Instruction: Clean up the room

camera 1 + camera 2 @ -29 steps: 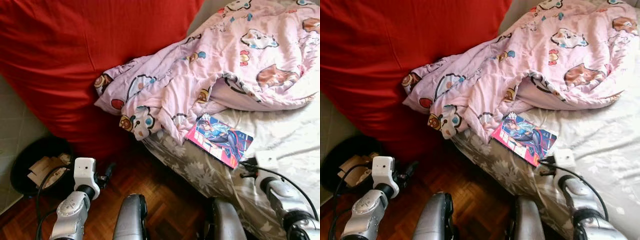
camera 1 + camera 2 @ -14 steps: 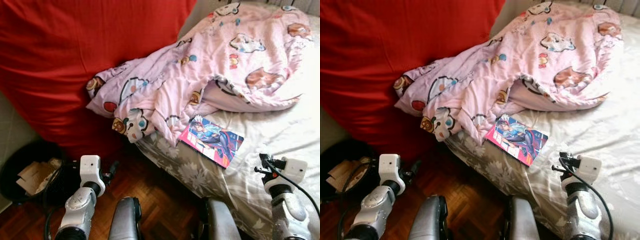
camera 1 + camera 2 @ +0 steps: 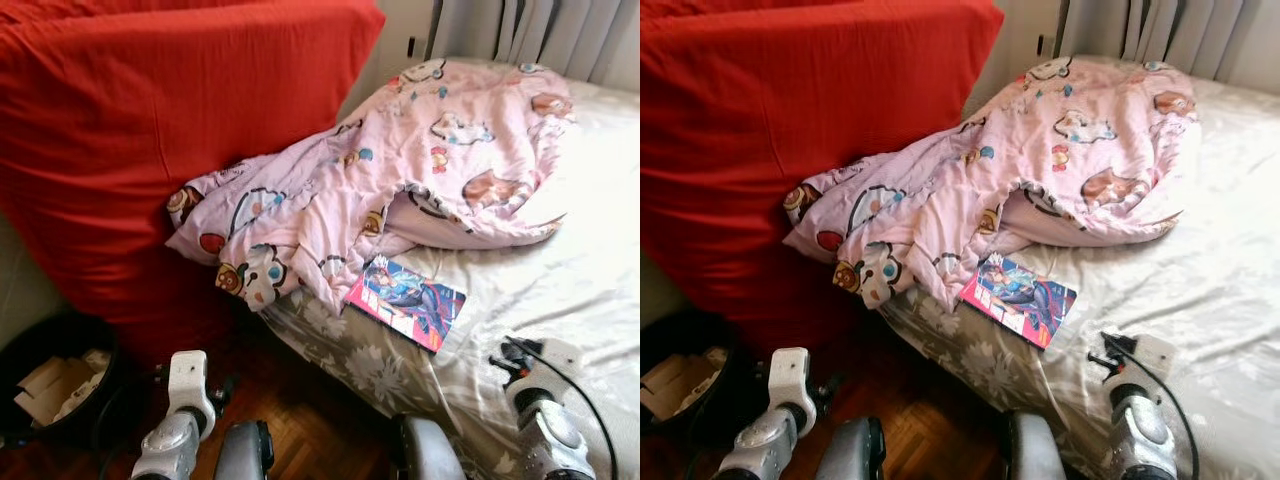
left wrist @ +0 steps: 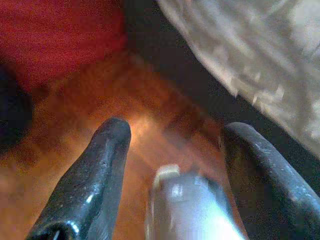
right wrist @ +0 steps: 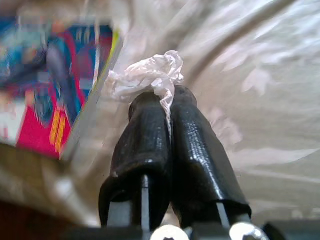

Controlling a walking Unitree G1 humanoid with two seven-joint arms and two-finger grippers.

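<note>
Held a crumpled scrap of thin whitish plastic film (image 5: 150, 75) pinched between the closed black fingers of the right gripper (image 5: 167, 107), just above the pale bed sheet (image 3: 560, 270) near a glossy colourful comic book (image 3: 407, 302). Looked very light, soft, easy to slip; pinched at its bunched end. Kept the left gripper (image 4: 170, 145) spread apart and empty over the brown wooden parquet floor (image 3: 320, 440), beside a round black waste bin (image 3: 60, 395) with card scraps.
</note>
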